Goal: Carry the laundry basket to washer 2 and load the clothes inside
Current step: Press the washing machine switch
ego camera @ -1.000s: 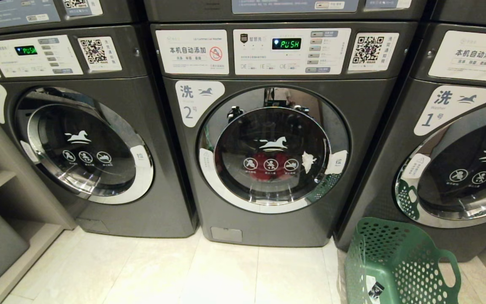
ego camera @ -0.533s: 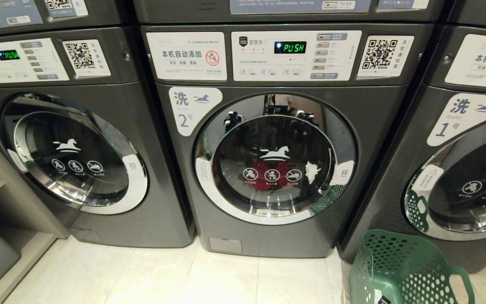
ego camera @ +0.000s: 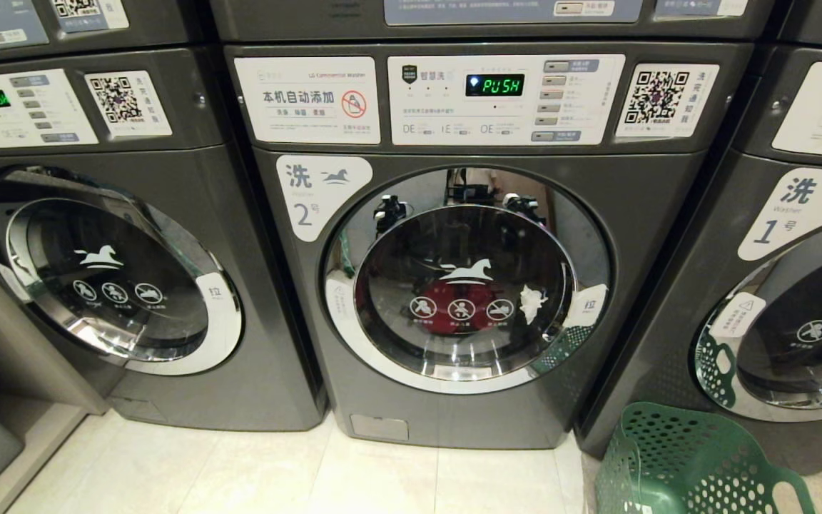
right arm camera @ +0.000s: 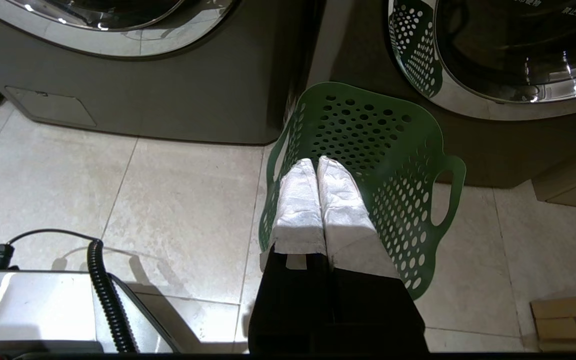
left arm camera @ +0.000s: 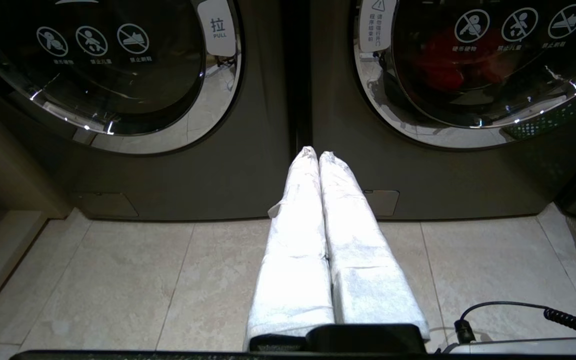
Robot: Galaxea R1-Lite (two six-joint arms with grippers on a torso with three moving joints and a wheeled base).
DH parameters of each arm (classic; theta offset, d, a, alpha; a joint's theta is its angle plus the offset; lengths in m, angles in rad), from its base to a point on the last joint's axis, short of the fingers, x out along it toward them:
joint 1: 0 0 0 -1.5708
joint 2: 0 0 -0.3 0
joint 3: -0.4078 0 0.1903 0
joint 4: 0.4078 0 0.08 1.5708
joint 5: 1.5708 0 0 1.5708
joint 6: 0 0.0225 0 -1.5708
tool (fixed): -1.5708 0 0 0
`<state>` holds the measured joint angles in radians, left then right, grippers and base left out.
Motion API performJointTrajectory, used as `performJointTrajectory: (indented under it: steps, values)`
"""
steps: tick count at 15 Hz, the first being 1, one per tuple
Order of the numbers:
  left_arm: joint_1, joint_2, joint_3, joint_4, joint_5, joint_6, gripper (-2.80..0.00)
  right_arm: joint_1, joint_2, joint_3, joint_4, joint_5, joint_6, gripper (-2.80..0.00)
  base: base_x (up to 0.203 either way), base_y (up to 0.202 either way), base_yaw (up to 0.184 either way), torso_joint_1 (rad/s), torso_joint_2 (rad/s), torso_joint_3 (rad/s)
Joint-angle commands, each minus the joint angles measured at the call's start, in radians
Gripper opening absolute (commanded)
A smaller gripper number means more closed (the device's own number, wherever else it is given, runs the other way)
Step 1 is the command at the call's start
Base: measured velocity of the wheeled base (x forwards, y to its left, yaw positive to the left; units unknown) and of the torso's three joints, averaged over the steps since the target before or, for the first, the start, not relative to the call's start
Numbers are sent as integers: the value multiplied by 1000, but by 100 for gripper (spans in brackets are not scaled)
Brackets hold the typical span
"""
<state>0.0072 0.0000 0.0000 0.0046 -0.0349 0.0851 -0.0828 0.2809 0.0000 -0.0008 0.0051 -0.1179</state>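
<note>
Left gripper [left arm camera: 316, 156] pressed closed, empty, low over tile before gap between washers. Washer 2 [ego camera: 454, 285] centre, door closed, red garment [ego camera: 457, 296] behind glass. Right gripper [right arm camera: 316, 161] closed, empty, above laundry basket [right arm camera: 393, 150] standing before washer 1 [ego camera: 796, 285].

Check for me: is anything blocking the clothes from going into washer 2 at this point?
Nothing left to block: a red garment already lies inside washer 2, behind its shut door. The laundry basket on the floor by washer 1 looks empty. Left gripper and right gripper are shut, holding nothing.
</note>
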Motion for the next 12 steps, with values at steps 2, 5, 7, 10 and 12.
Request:
performJointTrajectory:
  steps: [2,5,7,10,12]
  values:
    - [0,2,0,0,0,1,-280,0,1,2,-2,3,-17,-280,0,0,0,11,-37,-34]
    - [0,2,0,2,0,2,-280,0,1,0,-2,3,-16,-280,0,0,0,88,-321,-234]
    - [0,2,0,2,0,2,-280,0,1,0,-2,1,-13,-280,0,0,0,135,-432,-304]
    - [2,2,0,0,-3,5,-280,0,1,0,-2,0,-8,-280,0,0,0,163,-466,-302]
    - [0,2,0,0,-3,5,-280,0,1,1,-2,0,-8,-280,0,0,0,176,-479,-308]
